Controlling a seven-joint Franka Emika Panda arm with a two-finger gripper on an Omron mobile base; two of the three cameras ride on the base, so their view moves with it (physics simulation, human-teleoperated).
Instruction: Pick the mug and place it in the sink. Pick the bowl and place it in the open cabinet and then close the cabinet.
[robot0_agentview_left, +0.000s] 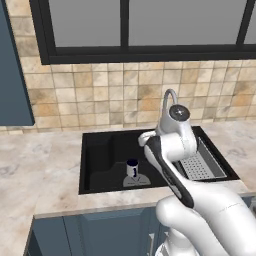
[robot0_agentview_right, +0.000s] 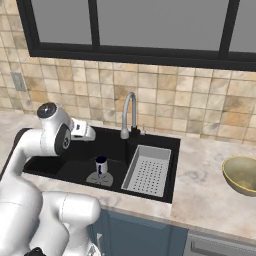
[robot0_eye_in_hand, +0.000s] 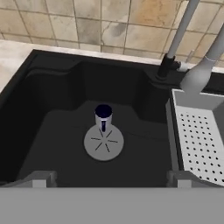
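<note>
The mug (robot0_eye_in_hand: 103, 117), small and pale with a dark blue inside, stands upright on the round grey drain of the black sink (robot0_eye_in_hand: 52, 109). It also stands there in both base views, mug (robot0_agentview_left: 132, 168) and mug (robot0_agentview_right: 101, 165). My gripper (robot0_eye_in_hand: 110, 180) hangs open above the basin's near side, apart from the mug, with nothing between its fingers. The hand (robot0_agentview_right: 89, 135) sits over the sink (robot0_agentview_right: 50, 167). The olive-tan bowl (robot0_agentview_right: 242, 175) rests on the counter far right. A dark slate-blue panel of the cabinet (robot0_agentview_left: 12, 75) shows at the left edge.
A curved silver faucet (robot0_agentview_right: 127, 115) rises behind the sink. A grey perforated rack (robot0_agentview_right: 147, 170) fills the basin's right part. Marble counter (robot0_agentview_left: 40, 165) lies on both sides, with a tiled wall and a dark-framed window behind.
</note>
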